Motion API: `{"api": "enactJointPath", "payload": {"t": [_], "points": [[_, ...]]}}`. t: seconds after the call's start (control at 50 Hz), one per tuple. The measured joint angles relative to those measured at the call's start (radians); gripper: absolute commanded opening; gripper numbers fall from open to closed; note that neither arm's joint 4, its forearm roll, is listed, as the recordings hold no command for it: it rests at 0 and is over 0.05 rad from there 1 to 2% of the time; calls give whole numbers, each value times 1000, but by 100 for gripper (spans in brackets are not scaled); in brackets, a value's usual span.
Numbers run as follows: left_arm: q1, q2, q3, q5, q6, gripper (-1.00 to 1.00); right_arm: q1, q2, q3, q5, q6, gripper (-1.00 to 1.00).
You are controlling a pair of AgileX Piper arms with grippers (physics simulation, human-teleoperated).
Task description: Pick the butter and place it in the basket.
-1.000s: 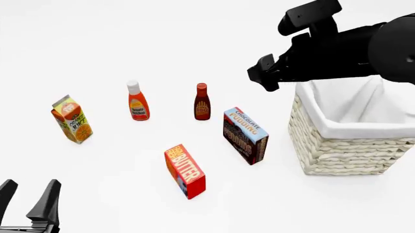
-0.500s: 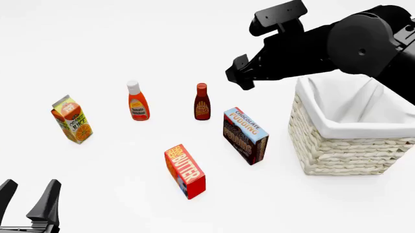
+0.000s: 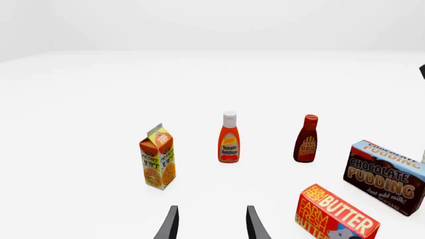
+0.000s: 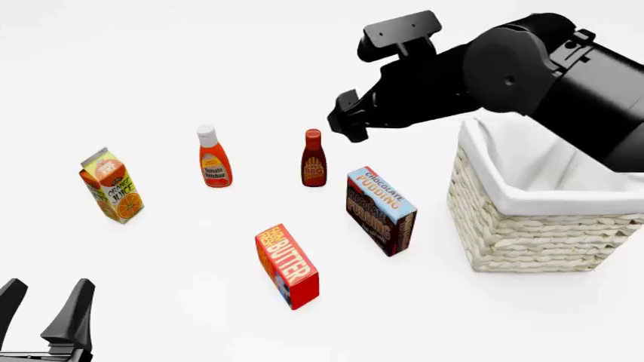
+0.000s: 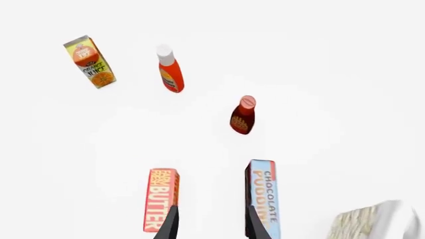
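The right arm has swung leftward off the basket [image 4: 544, 211] over the past second, and its claw [image 4: 345, 124] now hangs high over the far middle of the worktop [image 4: 181, 90], while the left claw [image 4: 42, 305] has not shifted from the near left corner, fingers spread and empty. Nearest of the goods, the butter [image 4: 288, 265] stands on a long edge on the worktop, free of any grip, with open surface on all sides. Just beyond it and to the right stands the chocolate pudding box [image 4: 381, 210], close by but apart from the butter, and the basket sits further right again. In the right wrist view the right claw's fingers are parted with nothing between them, the butter by one tip and the pudding box by the other. The step in hand looks to be the reach for the butter: the right claw would do well to come down nearer and further left, centre on the box and close across its thin sides, keeping clear of the pudding box. Further back stand the BBQ sauce bottle [image 4: 314, 158], the ketchup bottle [image 4: 213, 157] and, at far left, the orange juice carton [image 4: 111, 185], all well out of the path to the basket.
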Motion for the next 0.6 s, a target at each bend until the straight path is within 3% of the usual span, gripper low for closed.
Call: {"api": "enactJointPath", "payload": {"t": [0.6], "points": [[0,0,0,0,0,100,52,134,-101,11,73,100]]}}
